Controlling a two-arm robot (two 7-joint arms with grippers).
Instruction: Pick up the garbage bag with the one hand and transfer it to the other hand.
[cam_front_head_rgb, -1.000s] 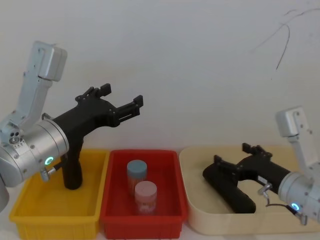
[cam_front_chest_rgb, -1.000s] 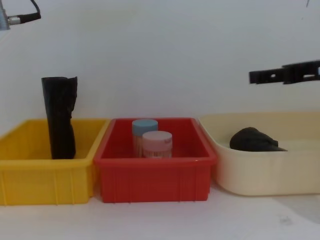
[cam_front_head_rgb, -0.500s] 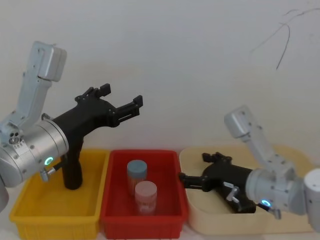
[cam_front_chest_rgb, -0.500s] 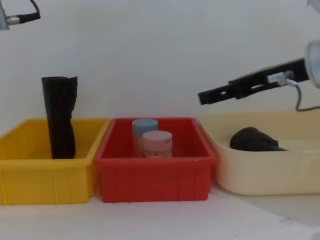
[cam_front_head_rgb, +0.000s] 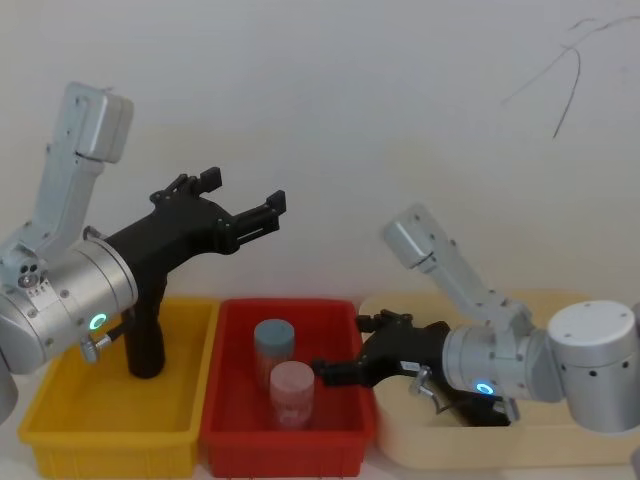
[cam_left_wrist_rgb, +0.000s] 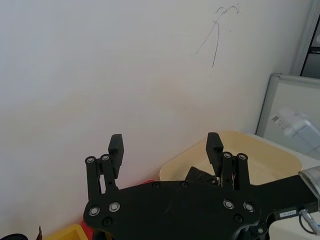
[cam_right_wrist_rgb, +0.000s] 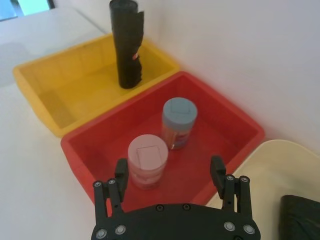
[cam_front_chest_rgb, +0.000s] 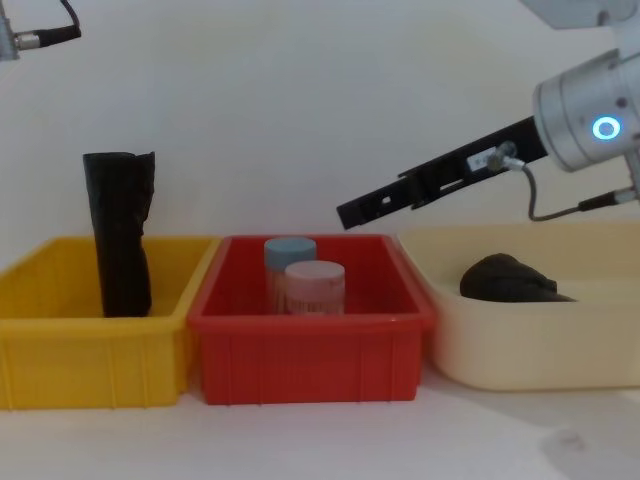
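The garbage bag (cam_front_chest_rgb: 505, 279), a black roll with a loose flap, stands upright in the yellow bin on the left; in the right wrist view the garbage bag (cam_right_wrist_rgb: 300, 218) stands at the top, left of centre. My right gripper (cam_front_head_rgb: 340, 347), on the arm with the blue ring, stands open over the red bin (cam_front_head_rgb: 232, 438), above the two jars, off to the right of the bag. From the chest, the right gripper (cam_front_chest_rgb: 346, 213) shows as a slim black bar. The left gripper (cam_front_head_rgb: 245, 190), on the green-ring arm, hangs open high above the yellow bin (cam_front_head_rgb: 60, 405), holding nothing.
A stubby dark crinkled lump lies in the cream tub. A blue-lidded jar (cam_front_head_rgb: 273, 345) and a pink-lidded jar (cam_front_head_rgb: 291, 390) stand in the red bin. The three containers sit side by side against a white wall.
My right arm has swung left, from over the cream tub to over the red bin, still open. The left arm and the bag have not moved.
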